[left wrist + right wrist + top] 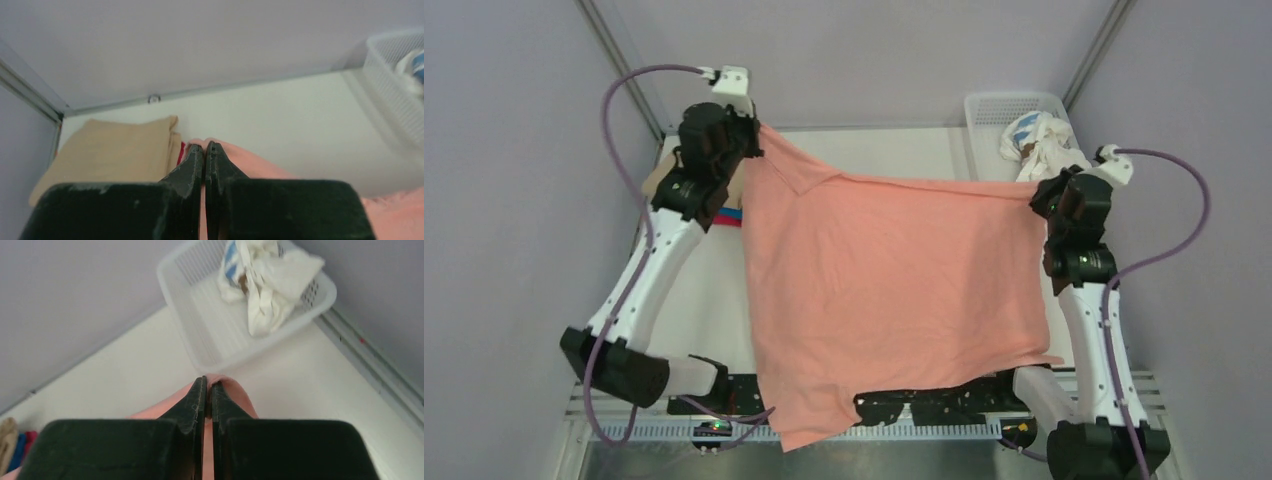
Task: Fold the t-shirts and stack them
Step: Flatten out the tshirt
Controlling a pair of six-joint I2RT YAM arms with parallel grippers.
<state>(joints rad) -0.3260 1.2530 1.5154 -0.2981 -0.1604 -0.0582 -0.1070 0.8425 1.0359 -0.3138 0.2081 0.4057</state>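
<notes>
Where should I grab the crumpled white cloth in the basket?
Grip the white cloth at its raised bunched top, from straight above, jaws across the ridge: it lies heaped in the basket, whose walls would likely block a sideways approach.

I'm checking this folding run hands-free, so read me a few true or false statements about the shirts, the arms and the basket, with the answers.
1. The left gripper and the right gripper each have their jaws shut on the salmon-pink t-shirt. True.
2. That shirt is already folded into a rectangle. False: it hangs spread out between the two grippers.
3. The white basket holds a crumpled white and blue cloth. True.
4. The tan t-shirt lies inside the basket. False: it lies folded on the table at the far left, beside the left gripper.
</notes>
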